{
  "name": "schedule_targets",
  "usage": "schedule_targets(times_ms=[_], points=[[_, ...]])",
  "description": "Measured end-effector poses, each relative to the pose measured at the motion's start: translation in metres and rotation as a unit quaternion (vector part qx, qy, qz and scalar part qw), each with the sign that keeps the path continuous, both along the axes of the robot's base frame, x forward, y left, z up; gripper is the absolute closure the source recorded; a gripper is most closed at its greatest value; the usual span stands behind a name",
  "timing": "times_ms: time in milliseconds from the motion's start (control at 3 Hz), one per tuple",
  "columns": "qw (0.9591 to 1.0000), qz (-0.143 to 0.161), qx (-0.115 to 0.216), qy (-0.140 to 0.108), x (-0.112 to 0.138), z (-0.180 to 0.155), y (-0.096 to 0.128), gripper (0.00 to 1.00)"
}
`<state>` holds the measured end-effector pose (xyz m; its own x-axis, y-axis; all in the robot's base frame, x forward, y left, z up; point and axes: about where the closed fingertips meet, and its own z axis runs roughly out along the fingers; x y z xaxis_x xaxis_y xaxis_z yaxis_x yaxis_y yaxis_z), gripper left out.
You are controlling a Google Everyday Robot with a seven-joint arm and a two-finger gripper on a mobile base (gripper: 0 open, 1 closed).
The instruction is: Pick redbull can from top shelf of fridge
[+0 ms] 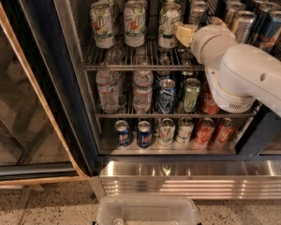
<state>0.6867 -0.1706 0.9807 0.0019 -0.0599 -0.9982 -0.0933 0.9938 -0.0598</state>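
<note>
The fridge (71,93) stands open. Its top shelf (131,63) is a chrome wire rack that holds white-and-green cans (134,23) at the left and darker slim cans (225,6) at the back right. Slim silver-and-blue redbull cans (272,31) stand at the right end of the shelf. My gripper (187,33) is at the end of the white arm (253,74). It reaches over the front of the top shelf, just right of the third white-and-green can (168,26) and left of the redbull cans. The arm hides part of the shelf's right side.
The middle rack holds water bottles (107,90) and cans; the bottom rack (168,146) holds small blue, green and red cans. The glass door (18,107) stands open at the left. A ribbed steel base panel (192,182) and a clear plastic bin (147,212) sit below.
</note>
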Motion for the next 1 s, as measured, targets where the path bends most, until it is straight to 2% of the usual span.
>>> schedule_targets(times_ms=[667,1000], points=[[0.9997,-0.023,0.0,-0.003,-0.001,-0.001,-0.001,0.36],[0.9994,-0.035,-0.001,-0.005,0.01,0.002,-0.007,0.37]])
